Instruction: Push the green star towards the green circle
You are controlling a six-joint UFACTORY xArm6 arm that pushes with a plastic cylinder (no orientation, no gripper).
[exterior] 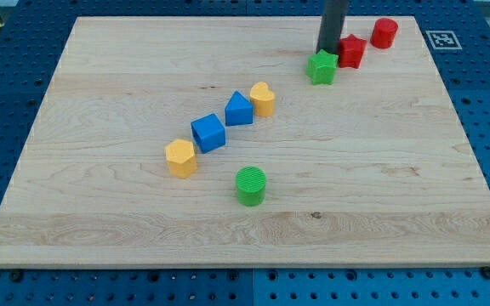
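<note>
The green star (321,67) lies near the view's top right on the wooden board (100,85). My tip (327,51) is at the star's upper edge, touching or nearly touching it. A red star (351,52) sits right beside the rod, at the green star's upper right. The green circle (250,185) stands well below and to the left, near the board's lower middle.
A red cylinder (384,32) is at the top right. A diagonal line of blocks runs to the left of the path from star to circle: a yellow heart (263,99), a blue triangle, a blue cube (208,133), a yellow hexagon (180,158).
</note>
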